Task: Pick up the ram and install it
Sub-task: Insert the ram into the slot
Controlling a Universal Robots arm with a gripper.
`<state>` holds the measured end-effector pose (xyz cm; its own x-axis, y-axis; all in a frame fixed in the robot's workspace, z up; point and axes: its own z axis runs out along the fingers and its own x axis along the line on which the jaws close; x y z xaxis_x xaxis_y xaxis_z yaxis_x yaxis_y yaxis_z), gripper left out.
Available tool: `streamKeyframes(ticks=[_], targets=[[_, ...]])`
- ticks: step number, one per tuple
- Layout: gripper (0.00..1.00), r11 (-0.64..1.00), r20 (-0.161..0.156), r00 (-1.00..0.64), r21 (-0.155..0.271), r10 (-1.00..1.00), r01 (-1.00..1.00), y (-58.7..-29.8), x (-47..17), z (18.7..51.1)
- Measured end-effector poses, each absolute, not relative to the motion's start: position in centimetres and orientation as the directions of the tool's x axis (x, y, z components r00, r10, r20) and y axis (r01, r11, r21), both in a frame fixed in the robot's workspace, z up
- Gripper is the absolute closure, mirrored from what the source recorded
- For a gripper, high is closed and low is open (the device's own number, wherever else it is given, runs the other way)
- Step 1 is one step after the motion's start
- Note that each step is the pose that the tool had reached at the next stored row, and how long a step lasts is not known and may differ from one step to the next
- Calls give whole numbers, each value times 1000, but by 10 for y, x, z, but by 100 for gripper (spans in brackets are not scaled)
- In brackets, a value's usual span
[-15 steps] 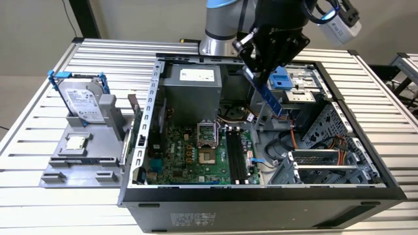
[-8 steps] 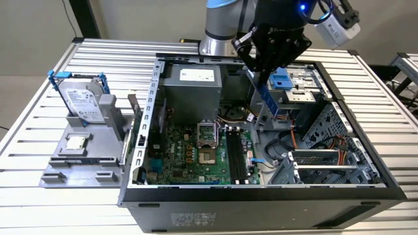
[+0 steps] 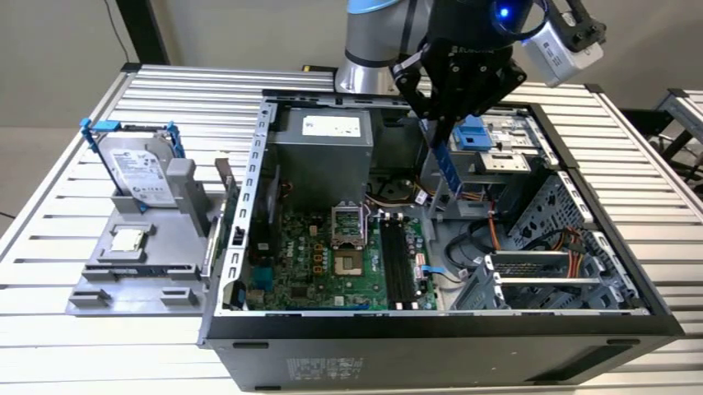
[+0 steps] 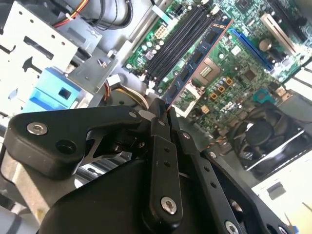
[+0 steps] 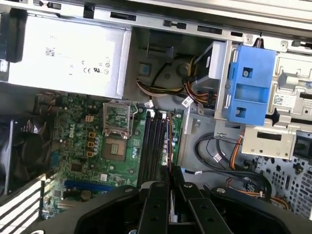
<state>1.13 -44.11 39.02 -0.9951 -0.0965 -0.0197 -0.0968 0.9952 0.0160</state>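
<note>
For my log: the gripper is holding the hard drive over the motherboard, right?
No: the gripper holds the ram, not the hard drive, over the motherboard; the second wrist view shows it.

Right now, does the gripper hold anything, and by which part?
Yes. The gripper is shut on the ram, holding it near its middle; the rest sticks out free over the motherboard.

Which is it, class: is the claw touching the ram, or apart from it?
Touching. In the second wrist view the claw is clamped near the middle of the ram, with no gap between them.
</note>
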Motion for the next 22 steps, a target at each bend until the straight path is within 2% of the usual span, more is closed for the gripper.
streamKeyframes(ticks=[7,22], targets=[[100,1000,-20,-1000,16,-22,-22,-441,11,390],[100,1000,-20,-1000,16,-19,-19,-441,13,387]])
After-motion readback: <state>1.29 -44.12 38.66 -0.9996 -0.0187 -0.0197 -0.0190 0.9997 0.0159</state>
